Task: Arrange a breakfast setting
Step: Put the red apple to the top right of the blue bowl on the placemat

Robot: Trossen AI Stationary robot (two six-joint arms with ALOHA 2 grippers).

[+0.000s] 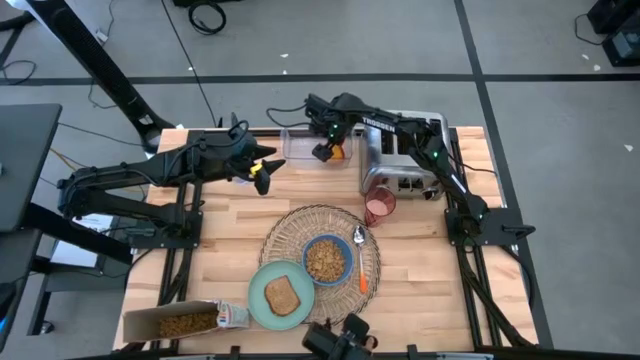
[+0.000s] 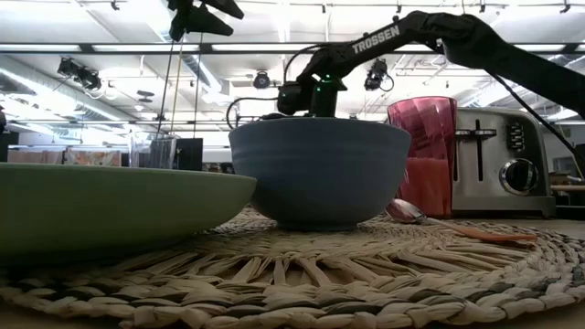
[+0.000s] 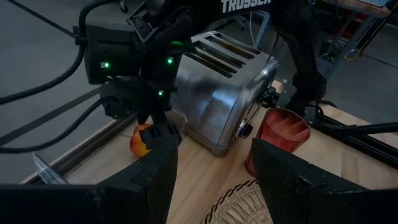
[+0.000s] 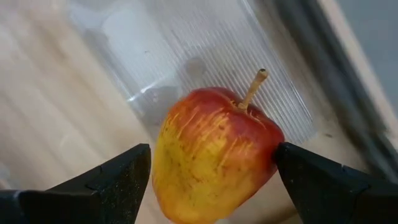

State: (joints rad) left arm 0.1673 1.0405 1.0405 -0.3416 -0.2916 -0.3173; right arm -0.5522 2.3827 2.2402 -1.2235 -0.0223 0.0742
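The orange-red fruit [image 4: 214, 155] was seen between the two fingers of the right gripper [image 4: 211, 177], its stem tilted up and away from the wrist. One finger appeared to touch its red flank; the other appeared to touch its opposite side, so the fruit was held, though the jaws stood wide about it.

The fruit [image 1: 337, 152] was held at the table's far edge, over a clear plastic tray [image 1: 297, 145] and left of the toaster [image 1: 402, 160].

The left gripper [image 1: 262, 168], its fingers parted and empty, hovered nearby. The right arm was judged far better placed.

The wicker placemat [image 1: 322, 258] lay well apart, toward the near edge.
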